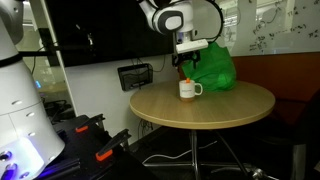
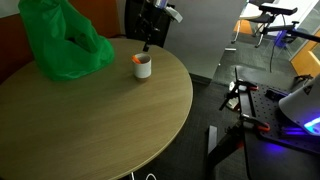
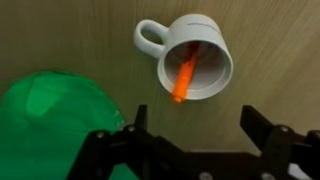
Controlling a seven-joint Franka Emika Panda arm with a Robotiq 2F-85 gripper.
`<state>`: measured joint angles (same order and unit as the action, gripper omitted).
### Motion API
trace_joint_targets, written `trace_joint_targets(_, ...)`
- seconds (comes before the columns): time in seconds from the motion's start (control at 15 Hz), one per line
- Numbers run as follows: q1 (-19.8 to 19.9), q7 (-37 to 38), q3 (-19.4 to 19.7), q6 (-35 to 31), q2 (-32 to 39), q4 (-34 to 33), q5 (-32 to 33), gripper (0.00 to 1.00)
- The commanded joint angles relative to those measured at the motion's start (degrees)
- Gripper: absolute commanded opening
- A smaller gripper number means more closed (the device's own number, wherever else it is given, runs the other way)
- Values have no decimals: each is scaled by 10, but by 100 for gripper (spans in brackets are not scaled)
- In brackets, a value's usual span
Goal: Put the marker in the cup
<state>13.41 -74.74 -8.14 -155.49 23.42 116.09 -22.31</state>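
A white cup (image 3: pixel 195 62) with a handle stands on the round wooden table (image 1: pixel 215 108). An orange marker (image 3: pixel 185 78) stands slanted inside it, its end over the rim. The cup also shows in both exterior views (image 1: pixel 188 89) (image 2: pixel 143 66), with the marker's orange tip (image 2: pixel 138 58) at its top. My gripper (image 3: pixel 192 128) is open and empty. It hangs above the cup, apart from it, as the exterior views show (image 1: pixel 186 62) (image 2: pixel 148 40).
A crumpled green bag (image 1: pixel 212 65) (image 2: pixel 62 45) (image 3: pixel 55 125) lies on the table right beside the cup. A dark monitor (image 1: pixel 95 25) stands behind the table. Robot equipment and black frames (image 2: pixel 270 95) stand on the floor beside the table.
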Motion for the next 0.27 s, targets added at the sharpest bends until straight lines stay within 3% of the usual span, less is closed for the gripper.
trace_joint_targets(0.0, -21, 80, 25, 39, -41, 19, 72, 100)
trace_joint_targets(0.2, -15, 96, 16, 53, -52, 16, 87, 100)
